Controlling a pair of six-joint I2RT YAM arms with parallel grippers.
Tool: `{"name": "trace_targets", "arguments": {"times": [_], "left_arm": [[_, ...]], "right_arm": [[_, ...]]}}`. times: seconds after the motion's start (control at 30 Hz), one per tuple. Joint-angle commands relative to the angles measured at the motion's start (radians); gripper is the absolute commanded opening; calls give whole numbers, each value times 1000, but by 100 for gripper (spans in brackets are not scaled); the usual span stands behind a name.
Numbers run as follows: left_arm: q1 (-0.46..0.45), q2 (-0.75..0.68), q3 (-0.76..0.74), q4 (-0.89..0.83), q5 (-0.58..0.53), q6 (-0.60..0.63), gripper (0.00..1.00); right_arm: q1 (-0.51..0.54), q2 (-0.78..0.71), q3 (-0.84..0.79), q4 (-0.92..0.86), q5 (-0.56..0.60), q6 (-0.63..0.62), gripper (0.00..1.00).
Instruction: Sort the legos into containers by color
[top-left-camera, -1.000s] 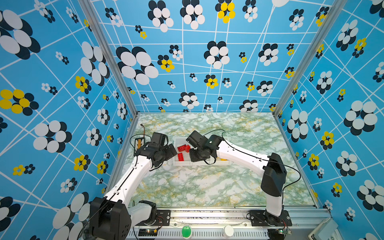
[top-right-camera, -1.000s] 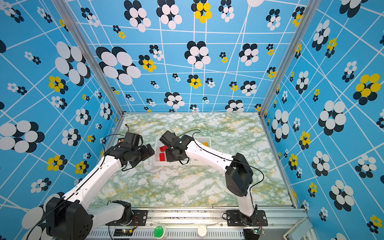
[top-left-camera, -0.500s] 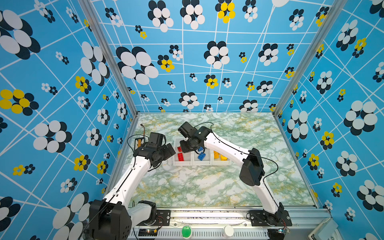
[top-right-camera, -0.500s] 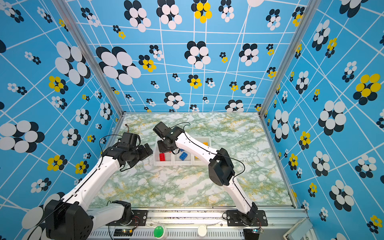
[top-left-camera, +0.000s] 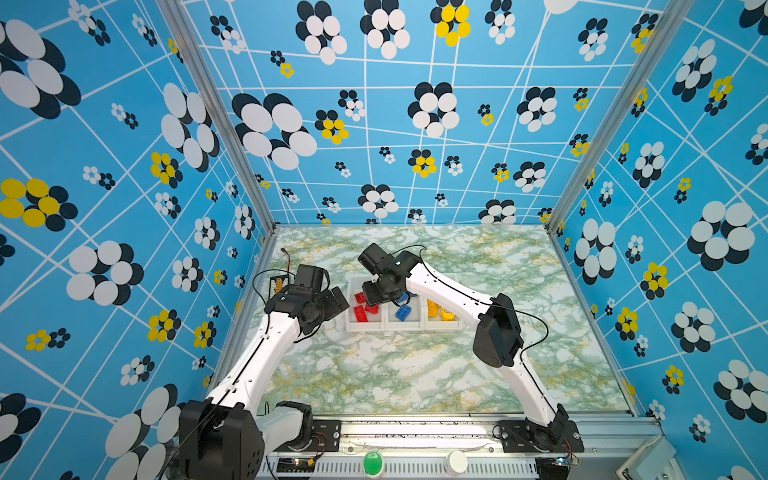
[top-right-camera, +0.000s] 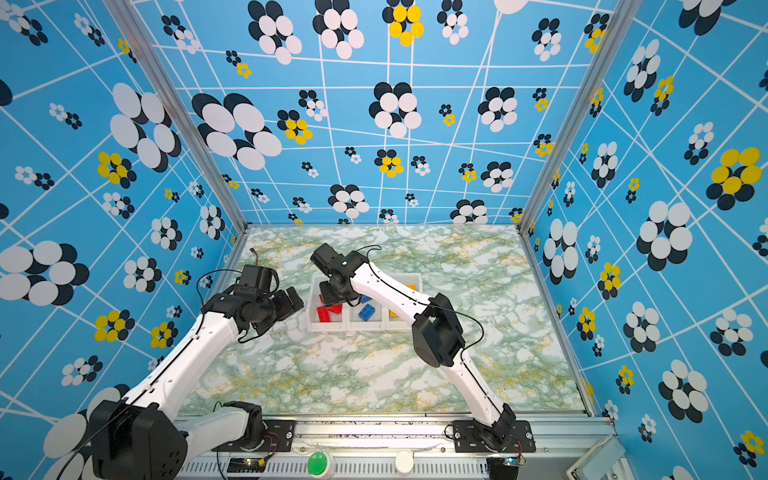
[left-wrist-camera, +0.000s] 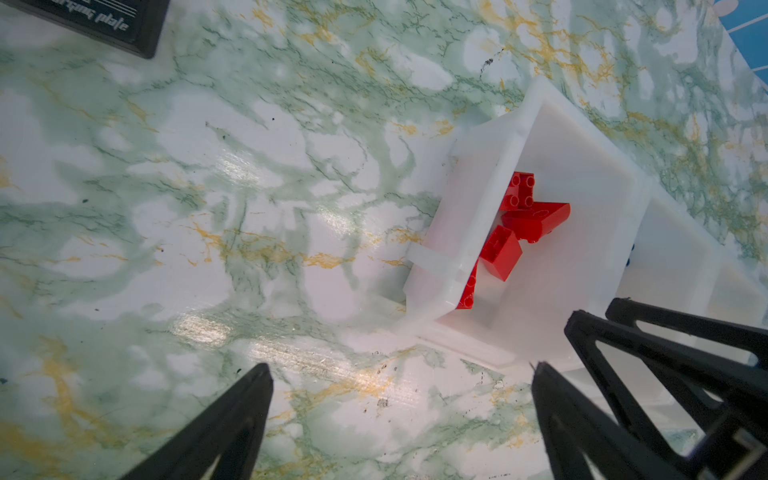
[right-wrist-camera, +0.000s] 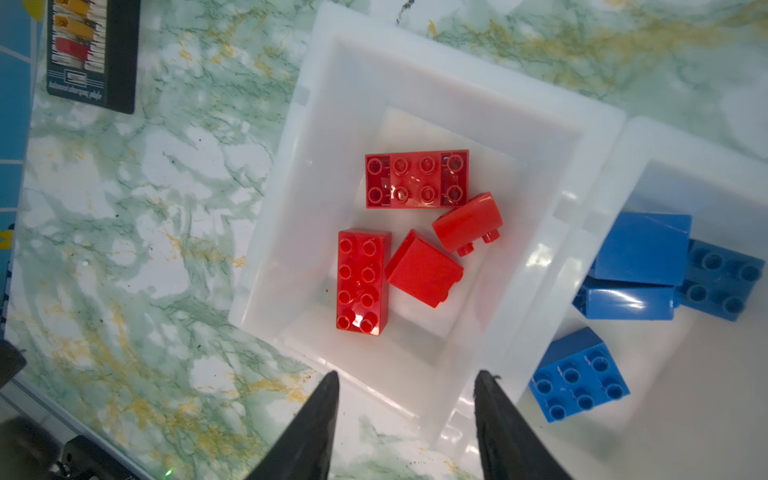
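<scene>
The containers (top-left-camera: 365, 328) are three joined white bins standing in a row. Several red legos (right-wrist-camera: 363, 278) lie in the left bin, several blue legos (right-wrist-camera: 642, 249) in the middle bin, and yellow-orange legos (top-left-camera: 440, 311) in the right bin. My right gripper (right-wrist-camera: 408, 376) hangs open over the near rim of the red bin, and nothing is between its fingers. In both top views it (top-left-camera: 376, 293) sits above that bin. My left gripper (left-wrist-camera: 402, 368) is wide open and empty over bare table, just left of the bins (left-wrist-camera: 453, 232). In a top view it (top-right-camera: 297, 301) is beside the red bin.
A small black-framed board (right-wrist-camera: 91, 54) with orange parts (top-left-camera: 277, 284) and a wire lies at the table's left edge, behind the left gripper. Patterned blue walls close in the table on three sides. A metal rail (top-left-camera: 415, 432) runs along the front.
The right gripper has gone from shut to open over the red bin, and its elbow has swung left. The left arm has barely moved.
</scene>
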Motion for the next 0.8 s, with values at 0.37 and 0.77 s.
{"name": "trace_targets", "arguments": {"times": [0.37, 0.77], "left_arm": [[11, -35, 2, 151, -166, 210, 99], [68, -37, -132, 564, -214, 479, 99]], "right_arm": [[-57, -338, -339, 171, 32, -50, 86], [-264, -669, -824, 392, 100, -155, 99]]}}
